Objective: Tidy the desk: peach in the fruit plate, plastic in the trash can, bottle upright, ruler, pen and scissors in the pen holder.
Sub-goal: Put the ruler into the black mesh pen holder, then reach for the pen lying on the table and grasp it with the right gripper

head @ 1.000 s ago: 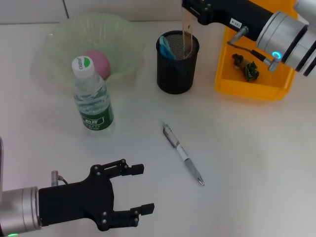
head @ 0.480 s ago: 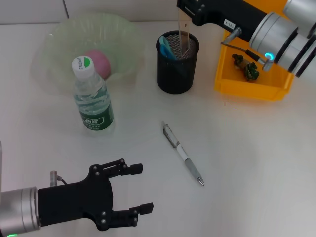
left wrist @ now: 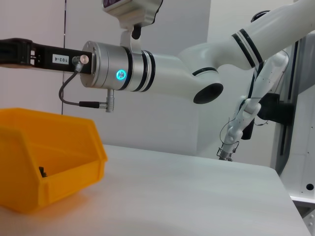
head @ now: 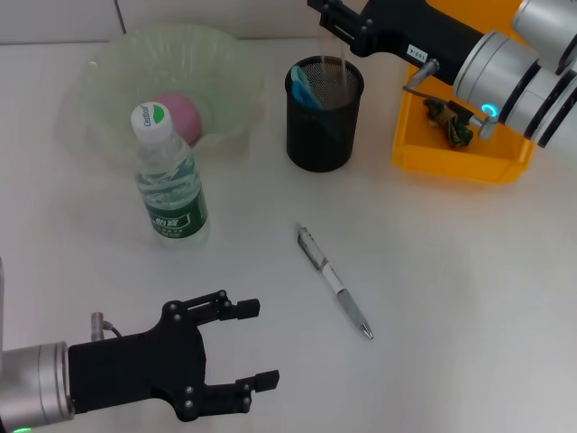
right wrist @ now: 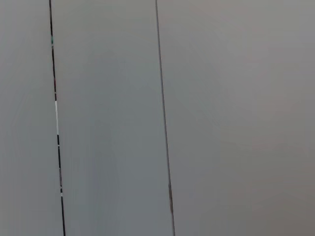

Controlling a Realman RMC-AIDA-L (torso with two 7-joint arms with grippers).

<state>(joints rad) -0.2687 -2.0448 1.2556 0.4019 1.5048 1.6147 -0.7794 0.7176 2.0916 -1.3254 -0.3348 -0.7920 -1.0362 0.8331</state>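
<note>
My right gripper [head: 341, 25] is closed on the clear ruler just above the black mesh pen holder [head: 323, 126]. The clear ruler [head: 343, 77] stands inside the holder, held by the fingers, beside the blue-handled scissors [head: 304, 87]. A silver pen [head: 334, 281] lies on the table in front of the holder. The water bottle [head: 169, 176] stands upright. The pink peach [head: 178, 115] sits in the pale green fruit plate [head: 108, 72]. My left gripper [head: 261, 345] is open and empty, low over the table's near left part.
An orange bin [head: 455, 155] with a dark plastic scrap [head: 448, 122] stands to the right of the holder, under my right arm; the bin also shows in the left wrist view [left wrist: 44, 162]. The right wrist view shows only a wall.
My right gripper has moved left over the holder. The ruler is still in its fingers. The left arm has not moved.
</note>
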